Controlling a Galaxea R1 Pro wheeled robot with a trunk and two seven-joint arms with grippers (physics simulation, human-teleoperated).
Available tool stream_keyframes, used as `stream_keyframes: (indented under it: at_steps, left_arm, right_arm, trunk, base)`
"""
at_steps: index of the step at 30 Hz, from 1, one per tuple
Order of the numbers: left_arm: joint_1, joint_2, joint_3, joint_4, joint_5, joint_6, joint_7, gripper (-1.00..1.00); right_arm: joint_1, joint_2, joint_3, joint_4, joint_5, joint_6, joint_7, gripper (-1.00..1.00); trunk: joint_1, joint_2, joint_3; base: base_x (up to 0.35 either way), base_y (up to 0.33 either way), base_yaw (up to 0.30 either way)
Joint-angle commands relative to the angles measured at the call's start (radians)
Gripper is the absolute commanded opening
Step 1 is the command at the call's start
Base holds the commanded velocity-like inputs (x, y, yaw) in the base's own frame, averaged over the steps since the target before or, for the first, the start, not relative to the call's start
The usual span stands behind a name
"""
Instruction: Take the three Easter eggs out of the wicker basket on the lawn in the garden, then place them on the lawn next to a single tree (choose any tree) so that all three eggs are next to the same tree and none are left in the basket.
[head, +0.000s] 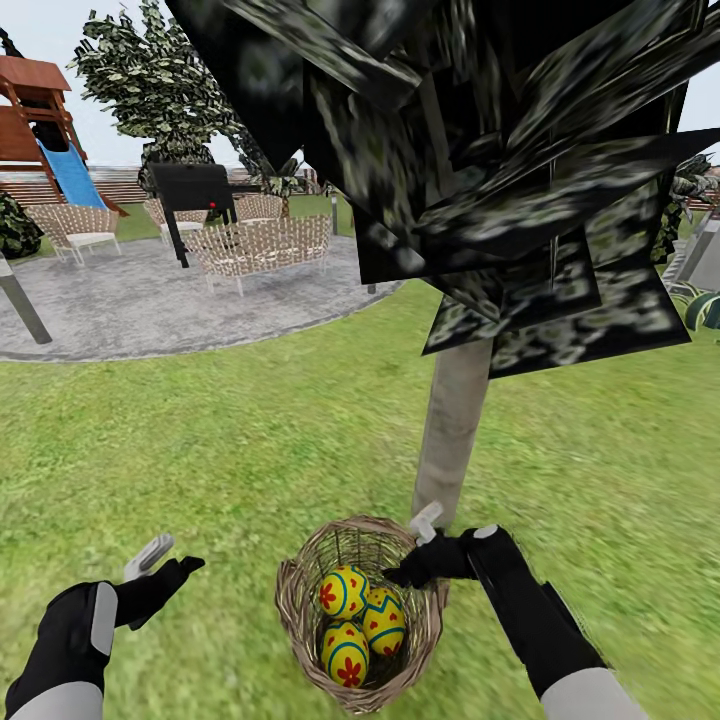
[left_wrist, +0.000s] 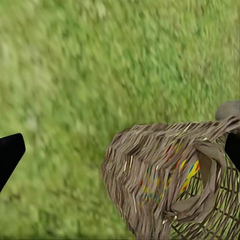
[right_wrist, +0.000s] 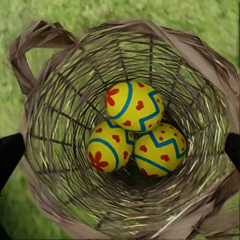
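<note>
The wicker basket (head: 298, 592) stands on the lawn (head: 200, 450) right at the foot of the tree's pale trunk (head: 455, 430), under its dark crown (head: 480, 150). Three Easter eggs lie inside it: one at the far side (head: 343, 590), one to the right (head: 384, 620), one nearest me (head: 346, 652). My right gripper (head: 416, 548) hovers open over the basket's far right rim; its wrist view looks straight down on the eggs (right_wrist: 132, 105) within the woven wall (right_wrist: 55, 100). My left gripper (head: 168, 562) is open above grass left of the basket (left_wrist: 145, 170).
A grey paved patio (head: 150, 300) lies beyond the lawn with wicker chairs (head: 260, 245) and a black grill (head: 195, 190). A playset with a blue slide (head: 60, 160) stands far left. A grey post (head: 20, 300) leans at the left edge.
</note>
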Motion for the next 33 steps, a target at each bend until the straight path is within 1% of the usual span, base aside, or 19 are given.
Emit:
stream_keyframes:
  at_steps: [1,4,6,9,11,14,15,16,18,20,21,22,23,26,27,29,30,31,33]
  left_arm:
    - [0.0,0.0,0.0,0.0,0.0,0.0,0.0,1.0]
    - [0.0,0.002,0.001,-0.001,0.0,0.0,0.0,1.0]
    - [0.0,0.007,0.002,-0.002,0.0,0.0,-0.001,1.0]
    - [0.0,0.014,0.004,-0.007,0.0,0.001,-0.001,1.0]
    - [0.0,0.017,0.006,-0.011,0.0,0.001,-0.001,1.0]
    - [0.0,0.018,0.007,-0.015,0.001,0.001,-0.005,1.0]
    - [-0.001,0.025,0.011,-0.024,0.003,0.004,-0.03,1.0]
    - [-0.001,0.036,0.013,-0.037,0.007,0.007,-0.065,1.0]
    - [-0.001,0.064,0.021,-0.077,0.033,0.015,-0.185,1.0]
    - [0.0,0.101,0.044,-0.107,0.068,0.052,-0.342,1.0]
    - [0.0,0.137,0.058,-0.116,0.085,0.096,-0.464,1.0]
    - [0.0,0.161,0.064,-0.119,0.093,0.117,-0.545,1.0]
    - [0.0,0.193,0.07,-0.119,0.099,0.135,-0.672,1.0]
    - [0.0,0.22,0.091,-0.121,0.104,0.149,-0.872,1.0]
    - [0.0,0.222,0.109,-0.12,0.104,0.15,-0.919,1.0]
    - [0.0,0.217,0.156,-0.118,0.103,0.148,-0.972,1.0]
    - [0.001,0.208,0.176,-0.115,0.102,0.145,-0.984,1.0]
    - [0.001,0.195,0.201,-0.105,0.1,0.143,-0.998,1.0]
    - [0.001,0.19,0.211,-0.1,0.102,0.142,-1.006,1.0]
  right_arm:
    - [0.0,0.025,0.004,0.0,0.014,0.0,-0.065,1.0]
    - [0.0,0.075,0.016,0.003,0.032,0.0,-0.233,1.0]
    - [0.001,0.095,0.043,0.009,0.034,0.0,-0.329,1.0]
    - [0.001,0.107,0.104,0.02,0.033,0.006,-0.387,1.0]
    - [0.0,0.121,0.139,0.035,0.033,0.045,-0.425,1.0]
    - [0.0,0.134,0.151,0.046,0.034,0.072,-0.478,1.0]
    - [0.0,0.139,0.164,0.057,0.034,0.08,-0.511,1.0]
    - [-0.001,0.141,0.179,0.07,0.033,0.084,-0.53,1.0]
    - [-0.004,0.147,0.214,0.108,0.031,0.088,-0.555,1.0]
    - [-0.007,0.152,0.239,0.152,0.031,0.09,-0.567,1.0]
    - [-0.009,0.152,0.248,0.177,0.032,0.091,-0.571,1.0]
    - [-0.01,0.152,0.252,0.188,0.032,0.092,-0.573,1.0]
    - [-0.013,0.152,0.256,0.198,0.032,0.093,-0.576,1.0]
    - [-0.037,0.152,0.259,0.228,0.03,0.093,-0.577,1.0]
    - [-0.047,0.152,0.26,0.248,0.03,0.093,-0.577,1.0]
    - [-0.073,0.152,0.26,0.302,0.03,0.093,-0.578,1.0]
    - [-0.089,0.152,0.26,0.333,0.03,0.093,-0.578,1.0]
    - [-0.123,0.152,0.26,0.395,0.029,0.092,-0.579,1.0]
    - [-0.146,0.152,0.261,0.448,0.013,0.09,-0.579,1.0]
  trunk:
    - [0.0,0.0,0.0]
    - [0.0,0.0,0.0]
    - [0.0,0.0,0.0]
    - [0.0,0.0,0.0]
    - [0.0,0.0,0.0]
    - [0.0,0.0,0.0]
    - [0.0,0.0,0.0]
    - [0.0,0.0,0.0]
    - [0.0,0.0,0.0]
    - [0.0,0.0,0.0]
    - [0.0,0.0,0.0]
    - [0.0,0.0,0.0]
    - [0.0,0.0,0.0]
    - [0.0,0.0,0.0]
    - [0.0,0.0,0.0]
    - [0.0,0.0,0.0]
    - [0.0,0.0,0.0]
    - [0.0,0.0,0.0]
    - [0.004,-0.007,-0.003]
  base:
    - [0.0,0.0,0.0]
    - [0.0,0.0,0.0]
    - [0.0,0.0,0.0]
    - [0.0,0.0,0.0]
    - [0.0,0.0,0.0]
    - [0.0,0.0,0.0]
    - [0.0,0.0,0.0]
    - [0.0,0.0,0.0]
    - [0.0,0.0,0.0]
    - [0.0,0.0,0.0]
    - [0.0,0.0,0.0]
    - [0.0,0.0,0.0]
    - [0.0,0.0,0.0]
    - [0.0,0.0,0.0]
    - [0.0,0.0,0.0]
    - [0.0,0.0,0.0]
    - [0.0,0.0,0.0]
    - [0.0,0.0,0.0]
    - [0.0,0.0,0.0]
